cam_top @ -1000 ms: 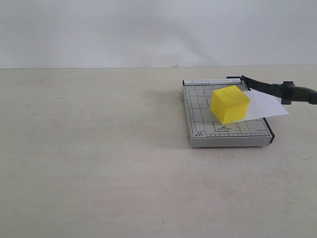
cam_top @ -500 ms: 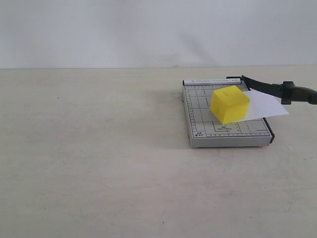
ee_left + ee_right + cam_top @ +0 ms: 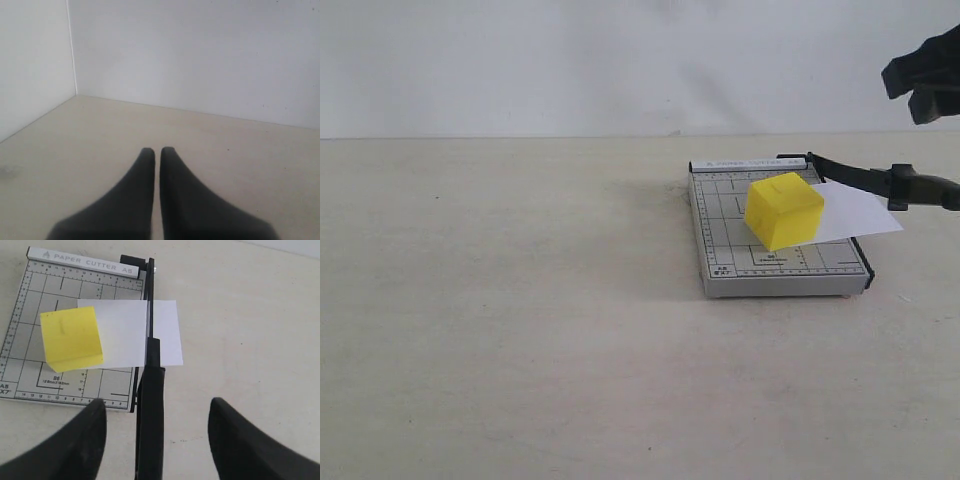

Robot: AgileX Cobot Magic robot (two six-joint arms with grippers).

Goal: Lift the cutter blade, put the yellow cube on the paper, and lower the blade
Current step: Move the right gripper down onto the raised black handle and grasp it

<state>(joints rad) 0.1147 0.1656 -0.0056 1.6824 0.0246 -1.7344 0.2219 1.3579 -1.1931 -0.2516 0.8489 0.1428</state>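
Observation:
The yellow cube (image 3: 783,210) sits on the grey gridded cutter base (image 3: 720,255), resting on one end of the white paper (image 3: 860,212), which sticks out past the base's cutting edge. The cutter blade (image 3: 850,175) stands raised at a slant above the paper, its thick handle (image 3: 925,188) out past the base. My right gripper (image 3: 902,92) hangs open, high above the handle and touching nothing. In the right wrist view the handle (image 3: 150,415) runs between the spread fingers of the right gripper (image 3: 159,405), with cube (image 3: 70,337) and paper (image 3: 125,335) beyond. My left gripper (image 3: 157,150) is shut on nothing.
The pale table (image 3: 520,330) stretches wide to the left and front of the cutter. A white wall (image 3: 620,60) backs the table. The left wrist view shows only table surface (image 3: 225,150) and a wall corner.
My right gripper has come into the exterior view at the top right. The cube, paper and blade have not moved.

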